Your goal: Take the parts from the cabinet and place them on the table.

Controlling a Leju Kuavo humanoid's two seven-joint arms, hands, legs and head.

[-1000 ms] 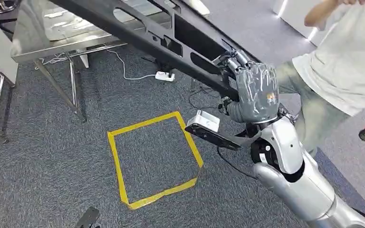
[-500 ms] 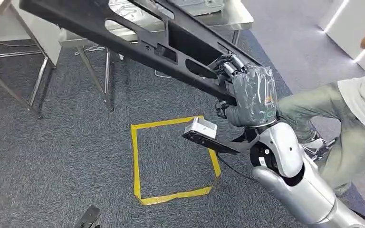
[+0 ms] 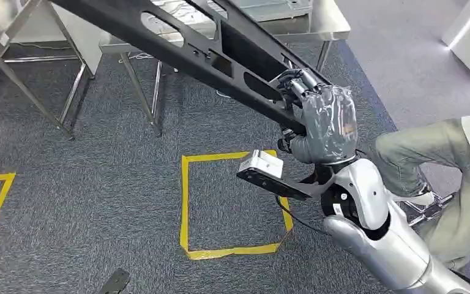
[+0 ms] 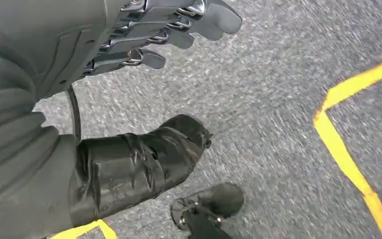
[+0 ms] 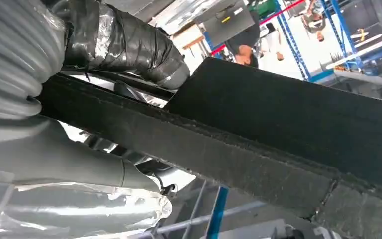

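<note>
Right hand (image 3: 324,125) is gripping the near end of the long black part (image 3: 208,49), fingers wrapped over its edge, arm raised from lower right. The part is slanting up and away to the far left, above the steel table (image 3: 327,21). Left hand (image 4: 144,35) is hanging over carpet, fingers apart, holding nothing. Yellow tape square (image 3: 186,202) is lying on the floor below.

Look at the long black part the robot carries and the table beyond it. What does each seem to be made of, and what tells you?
Long black part: probably moulded plastic or composite, matt black, with clean cut-out openings; the right wrist view shows a rough, fibrous edge. The right hand grips it. Table: likely stainless steel, with a shiny reflective top and thin bright metal legs.
</note>
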